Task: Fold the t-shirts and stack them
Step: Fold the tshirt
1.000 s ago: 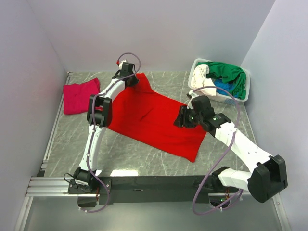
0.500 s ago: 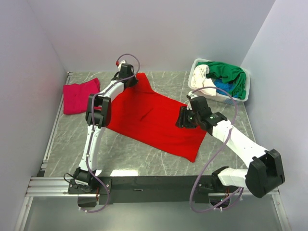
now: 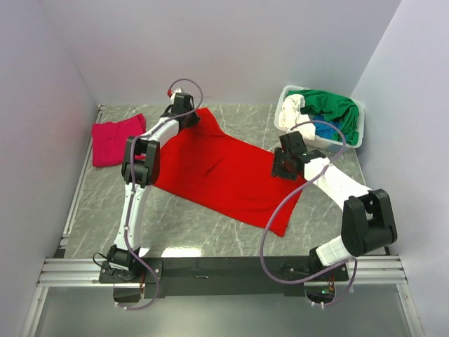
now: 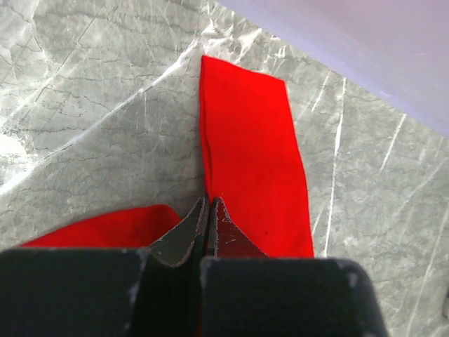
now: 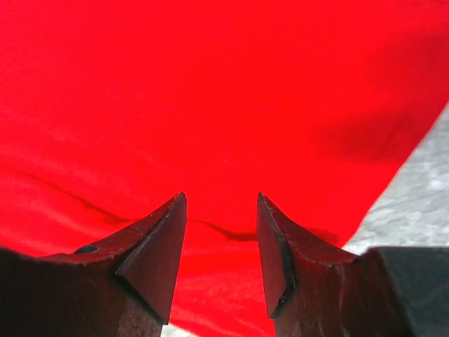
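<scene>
Because the red shirt point(image 3: 224, 175) is limp and light, edges are best pinched; left fingers point(image 4: 188, 232) are clamped on one, right fingers point(image 5: 158, 246) held apart.

Seen from above, the left wrist hides its own fingers. The left arm point(image 3: 137, 163) covers a strip of the red shirt point(image 3: 224, 175). In the basket point(image 3: 357, 135), the blue shirt point(image 3: 324, 127) lies mostly buried under the green shirt point(image 3: 331, 105) and the white shirt point(image 3: 295, 112). In the right wrist view the red cloth runs off the top and left edges. The right gripper point(image 5: 221, 200) does not touch it.
</scene>
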Tool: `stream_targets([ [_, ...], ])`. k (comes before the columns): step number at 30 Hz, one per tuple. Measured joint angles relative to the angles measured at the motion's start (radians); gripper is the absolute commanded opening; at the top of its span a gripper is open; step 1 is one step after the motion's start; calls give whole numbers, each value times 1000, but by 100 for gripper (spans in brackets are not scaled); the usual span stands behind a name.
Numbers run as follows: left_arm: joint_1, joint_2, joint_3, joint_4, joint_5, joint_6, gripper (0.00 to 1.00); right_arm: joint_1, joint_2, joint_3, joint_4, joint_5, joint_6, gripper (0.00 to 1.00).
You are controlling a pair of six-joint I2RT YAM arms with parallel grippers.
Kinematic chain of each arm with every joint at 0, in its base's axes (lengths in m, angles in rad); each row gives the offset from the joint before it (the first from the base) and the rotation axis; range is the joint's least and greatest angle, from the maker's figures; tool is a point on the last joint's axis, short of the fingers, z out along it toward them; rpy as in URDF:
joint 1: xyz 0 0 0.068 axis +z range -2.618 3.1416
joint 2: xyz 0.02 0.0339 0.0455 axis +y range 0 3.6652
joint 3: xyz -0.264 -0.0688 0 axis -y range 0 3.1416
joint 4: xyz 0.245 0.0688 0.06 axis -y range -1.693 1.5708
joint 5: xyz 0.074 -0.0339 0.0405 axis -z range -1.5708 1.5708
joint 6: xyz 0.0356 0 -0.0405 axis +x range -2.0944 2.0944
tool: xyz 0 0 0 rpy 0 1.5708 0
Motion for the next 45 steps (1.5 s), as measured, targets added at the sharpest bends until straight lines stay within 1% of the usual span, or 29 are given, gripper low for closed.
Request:
stream_targets([
  [5, 6, -41, -38, 14, 11, 0, 0, -38, 36, 2, -3, 40, 4, 52],
  [11, 11, -98, -69, 25, 23, 1, 1, -125, 75, 15, -12, 73, 8, 53],
  [21, 15, -105, -68, 10, 53, 11, 2, -226, 151, 59, -14, 120, 11, 56],
  [23, 16, -105, -68, 5, 59, 15, 4, -248, 172, 60, -15, 124, 11, 56],
  [26, 18, -105, -68, -1, 68, 26, 14, -284, 206, 72, -15, 127, 11, 55],
  [27, 18, -105, -68, -3, 69, 27, 24, -293, 220, 83, -15, 129, 11, 55],
  [29, 19, -105, -68, -6, 74, 31, 33, -304, 249, 106, -14, 134, 10, 54],
  [30, 20, -105, -68, -8, 75, 32, 40, -309, 264, 121, -14, 137, 10, 54],
  [33, 20, -105, -68, -15, 76, 39, 52, -330, 306, 167, -11, 137, 6, 54],
  [36, 21, -105, -68, -19, 77, 50, 58, -352, 335, 197, -5, 137, 0, 52],
  [39, 21, -109, -72, -20, 78, 54, 61, -369, 369, 225, -5, 137, -2, 50],
  [44, 22, -153, -142, -17, 77, 55, 63, -379, 432, 263, -5, 138, -8, 46],
  [45, 22, -162, -156, -17, 77, 56, 63, -379, 440, 275, -8, 137, -10, 44],
])
